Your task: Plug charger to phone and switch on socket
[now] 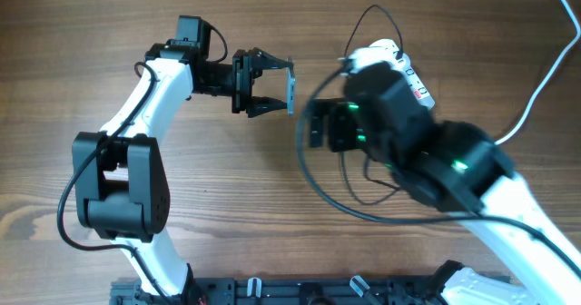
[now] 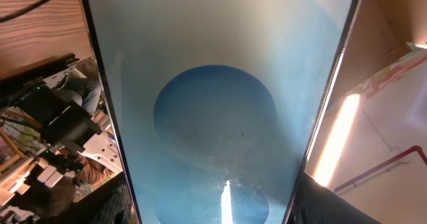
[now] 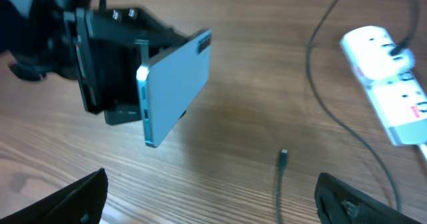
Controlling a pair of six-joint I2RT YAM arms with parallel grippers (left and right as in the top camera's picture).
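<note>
My left gripper (image 1: 270,85) is shut on the phone (image 1: 291,92) and holds it on edge above the table. The phone's blue screen fills the left wrist view (image 2: 220,104). In the right wrist view the phone (image 3: 177,84) is tilted in the left gripper's black jaws (image 3: 110,64). My right gripper (image 3: 210,197) is open and empty, high over the wood. The charger's small connector tip (image 3: 283,155) lies on the table between its fingers, toward the right one. The thin black charger cable (image 1: 313,182) loops under my right arm. The white socket (image 1: 404,64) (image 3: 390,84) lies behind, partly hidden by that arm.
The socket's thick white cord (image 1: 545,78) runs to the far right corner. A black plug (image 3: 400,47) sits in the socket's end. My right arm (image 1: 454,164) crosses the right half of the wooden table (image 1: 227,205).
</note>
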